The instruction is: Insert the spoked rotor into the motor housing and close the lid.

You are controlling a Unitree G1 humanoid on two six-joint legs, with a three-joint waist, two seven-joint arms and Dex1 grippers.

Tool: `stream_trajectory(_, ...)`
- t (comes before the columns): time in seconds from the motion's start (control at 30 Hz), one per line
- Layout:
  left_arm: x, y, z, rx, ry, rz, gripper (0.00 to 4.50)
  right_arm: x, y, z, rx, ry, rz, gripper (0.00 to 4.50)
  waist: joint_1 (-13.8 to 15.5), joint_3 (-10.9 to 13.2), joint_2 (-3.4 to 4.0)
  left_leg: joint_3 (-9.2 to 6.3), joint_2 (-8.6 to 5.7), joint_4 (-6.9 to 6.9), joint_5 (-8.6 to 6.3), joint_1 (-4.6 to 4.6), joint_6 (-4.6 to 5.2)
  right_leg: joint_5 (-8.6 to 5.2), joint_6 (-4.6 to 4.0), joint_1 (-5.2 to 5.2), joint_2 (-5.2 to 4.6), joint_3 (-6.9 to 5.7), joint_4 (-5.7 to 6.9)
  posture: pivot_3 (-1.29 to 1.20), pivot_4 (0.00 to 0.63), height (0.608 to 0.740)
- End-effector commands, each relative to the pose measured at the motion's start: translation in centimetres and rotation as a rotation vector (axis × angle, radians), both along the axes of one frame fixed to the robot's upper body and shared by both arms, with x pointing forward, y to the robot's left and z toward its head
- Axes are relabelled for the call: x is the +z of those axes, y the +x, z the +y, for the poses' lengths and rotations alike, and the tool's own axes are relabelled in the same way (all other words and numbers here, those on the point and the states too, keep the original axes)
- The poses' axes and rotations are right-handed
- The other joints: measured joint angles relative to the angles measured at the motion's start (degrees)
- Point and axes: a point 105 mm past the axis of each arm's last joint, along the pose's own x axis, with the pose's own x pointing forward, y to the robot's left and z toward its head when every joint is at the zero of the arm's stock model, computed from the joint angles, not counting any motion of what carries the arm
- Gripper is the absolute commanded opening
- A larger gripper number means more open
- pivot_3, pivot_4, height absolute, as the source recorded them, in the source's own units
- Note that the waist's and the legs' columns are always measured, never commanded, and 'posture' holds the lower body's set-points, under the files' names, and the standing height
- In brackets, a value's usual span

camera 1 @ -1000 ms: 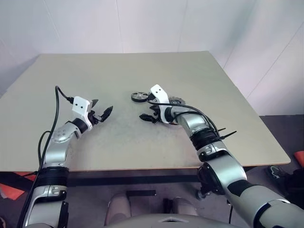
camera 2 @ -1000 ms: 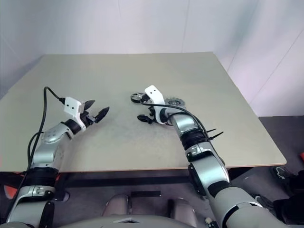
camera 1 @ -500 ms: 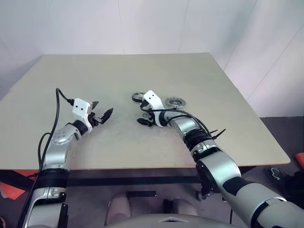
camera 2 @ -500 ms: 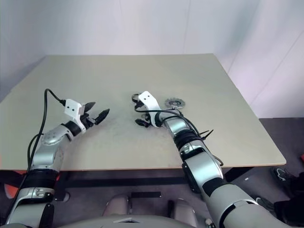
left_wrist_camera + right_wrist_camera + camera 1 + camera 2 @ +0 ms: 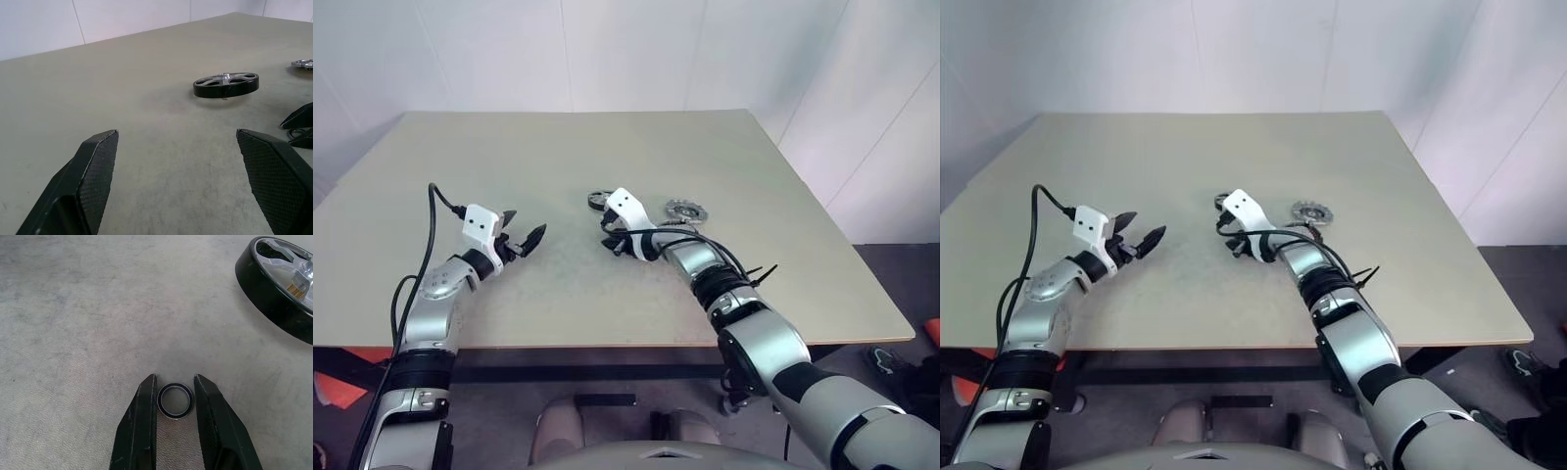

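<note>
**Right jaws closed around a small ring**

The right gripper [image 5: 175, 401] pinches a tiny loose ring [image 5: 175, 401] flat on the tabletop [image 5: 607, 157]. The spoked rotor [image 5: 279, 284] lies nearby. The left gripper [image 5: 522, 238] hovers apart, jaws wide, empty.

On the table [image 5: 558, 147], the spoked rotor [image 5: 600, 201] sits near the centre, with the motor housing [image 5: 684, 211] at its 3 o'clock, apart from it. A tiny ring [image 5: 175, 401] lies at the rotor's 5 o'clock, between the right gripper's [image 5: 174, 394] fingers [image 5: 143, 406]. The left gripper [image 5: 522, 238] hovers well off at the rotor's 8 o'clock.
</note>
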Motion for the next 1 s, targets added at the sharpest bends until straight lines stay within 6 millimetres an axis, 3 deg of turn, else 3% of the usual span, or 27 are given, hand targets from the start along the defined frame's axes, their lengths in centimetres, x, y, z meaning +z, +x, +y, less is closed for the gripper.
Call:
stream_trajectory(0.03,1.5,0.0,-0.3,-0.020,0.007,-0.055,4.06,1.3,0.5,-0.7,-0.002,0.005,-0.023,0.69,0.00,0.00,0.00,0.00,0.00,0.00,0.00,-0.01,0.00,0.00,0.00,-0.01,0.00,0.00,0.00,0.00,0.000,0.740)
stream_trajectory(0.3,1.6,0.2,-0.5,-0.026,0.007,-0.053,4.06,3.6,-0.6,0.5,0.093,0.064,-0.062,0.58,-0.16,0.00,0.00,0.02,0.02,-0.08,0.01,-0.05,-0.01,0.00,0.00,-0.16,0.08,0.00,0.00,0.00,0.000,0.740)
stream_trajectory(0.43,1.5,0.1,-0.6,-0.031,0.006,-0.050,4.06,6.3,-0.9,0.4,0.102,0.109,-0.125,0.58,-0.15,0.00,0.00,0.04,0.01,-0.12,0.01,-0.17,-0.02,-0.01,-0.01,-0.32,0.11,0.00,-0.01,0.00,0.000,0.740)
stream_trajectory(0.57,1.3,0.1,-0.9,-0.040,0.001,-0.044,4.06,9.7,-0.4,-2.4,0.028,0.139,-0.191,0.58,0.08,0.01,-0.01,0.04,0.02,-0.12,0.01,-0.19,-0.01,-0.01,-0.01,-0.30,0.10,0.01,-0.06,0.00,0.000,0.740)
stream_trajectory(0.67,1.2,0.2,-1.3,-0.053,-0.006,-0.039,4.06,9.7,0.7,-7.2,-0.105,0.077,-0.207,0.58,0.34,0.00,-0.03,0.04,0.00,-0.12,0.01,-0.11,-0.01,-0.04,0.03,-0.13,0.06,0.02,-0.11,0.00,0.000,0.740)
stream_trajectory(0.77,1.2,0.4,-1.5,-0.059,-0.008,-0.038,4.06,8.8,0.8,-10.3,-0.184,0.044,-0.182,0.58,0.34,-0.01,-0.05,0.05,-0.03,-0.11,0.01,0.01,-0.01,-0.05,0.06,0.03,0.02,0.03,-0.18,0.00,0.000,0.740)
stream_trajectory(0.83,1.2,0.5,-1.6,-0.062,-0.008,-0.037,4.06,8.3,0.6,-11.2,-0.206,0.045,-0.161,0.58,0.21,-0.01,-0.04,0.04,-0.02,-0.12,0.01,0.04,-0.01,-0.06,0.08,0.02,0.04,0.03,-0.17,0.00,0.000,0.740)
stream_trajectory(1.0,1.3,0.7,-1.8,-0.075,-0.004,-0.037,4.06,7.1,0.1,-11.4,-0.217,0.043,-0.132,0.58,-0.45,0.01,0.00,0.07,0.00,-0.14,0.06,-0.05,-0.09,-0.03,0.03,-0.26,0.24,0.03,-0.05,0.00,0.000,0.740)
